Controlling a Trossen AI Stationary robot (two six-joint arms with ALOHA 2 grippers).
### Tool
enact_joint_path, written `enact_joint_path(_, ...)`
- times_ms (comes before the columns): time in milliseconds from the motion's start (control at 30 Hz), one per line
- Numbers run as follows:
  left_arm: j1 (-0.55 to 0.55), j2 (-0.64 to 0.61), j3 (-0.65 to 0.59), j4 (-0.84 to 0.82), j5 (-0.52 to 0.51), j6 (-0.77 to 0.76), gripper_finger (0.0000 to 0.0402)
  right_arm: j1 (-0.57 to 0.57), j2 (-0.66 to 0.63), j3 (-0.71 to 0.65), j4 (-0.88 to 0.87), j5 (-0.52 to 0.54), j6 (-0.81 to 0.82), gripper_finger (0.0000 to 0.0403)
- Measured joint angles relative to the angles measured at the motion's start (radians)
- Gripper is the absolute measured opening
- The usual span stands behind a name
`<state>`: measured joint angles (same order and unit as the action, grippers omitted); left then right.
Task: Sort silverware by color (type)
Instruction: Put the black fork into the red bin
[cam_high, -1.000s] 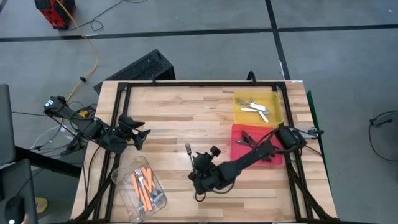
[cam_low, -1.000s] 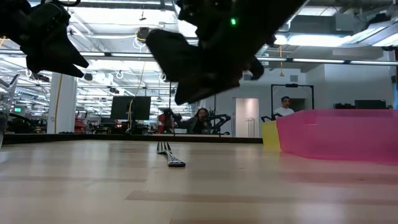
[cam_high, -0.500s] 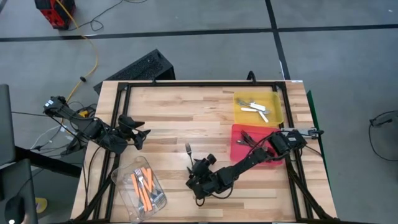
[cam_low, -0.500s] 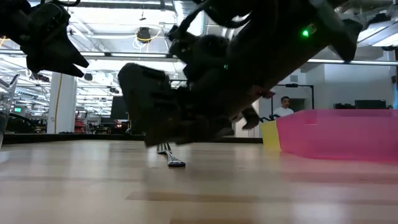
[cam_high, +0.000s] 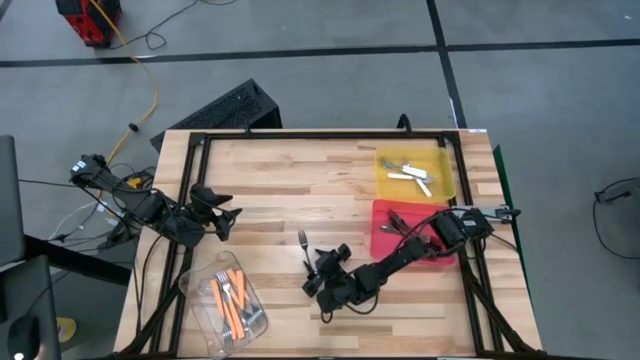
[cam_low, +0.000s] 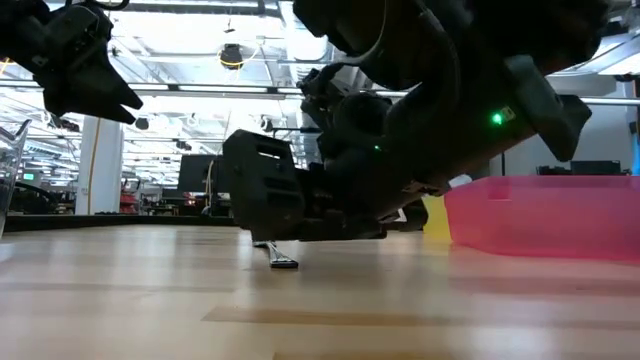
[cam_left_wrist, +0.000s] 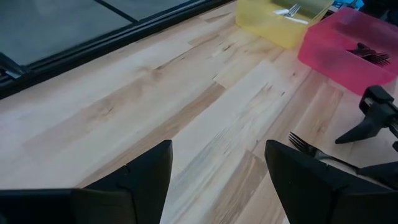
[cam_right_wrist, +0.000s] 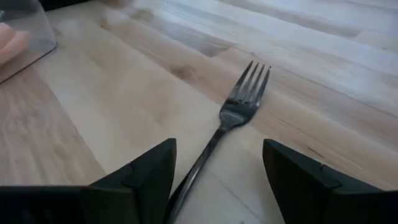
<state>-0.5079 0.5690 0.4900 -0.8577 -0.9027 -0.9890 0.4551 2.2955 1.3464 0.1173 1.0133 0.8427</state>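
Silverware-wise, one dark fork (cam_right_wrist: 233, 127) lies loose mid-table, and the right gripper (cam_right_wrist: 214, 180) sits low over its handle with jaws spread wide, probably lining up a grab for the red tray (cam_high: 432, 258). The left gripper (cam_high: 228, 220), also wide open, waits near the tub (cam_high: 205, 290) holding roughly five orange forks (cam_high: 229, 300).

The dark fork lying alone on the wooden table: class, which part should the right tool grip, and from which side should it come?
Grip the slim handle of the dark fork, coming down from above. It lies flat on the wooden table, so only a top-down pinch across its narrow width suits. The open right tool already straddles the handle, tines pointing away from it. The left tool waits apart, open.
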Motion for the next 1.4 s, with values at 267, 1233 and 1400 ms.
enact_joint_path(267,0.0,0.0,0.0,0.0,-0.005,0.0,0.0242,-0.051,0.003,0.003,-0.005,-0.134,0.01,0.0264)
enact_joint_path(1233,0.0,0.0,0.0,0.0,-0.015,-0.001,0.0242,-0.075,-0.079,-0.005,-0.125,-0.259,-0.039,0.0028)
enact_joint_path(1400,0.0,0.0,0.0,0.0,-0.02,-0.001,0.0242,-0.075,-0.137,-0.002,-0.093,-0.238,-0.126,0.0028)
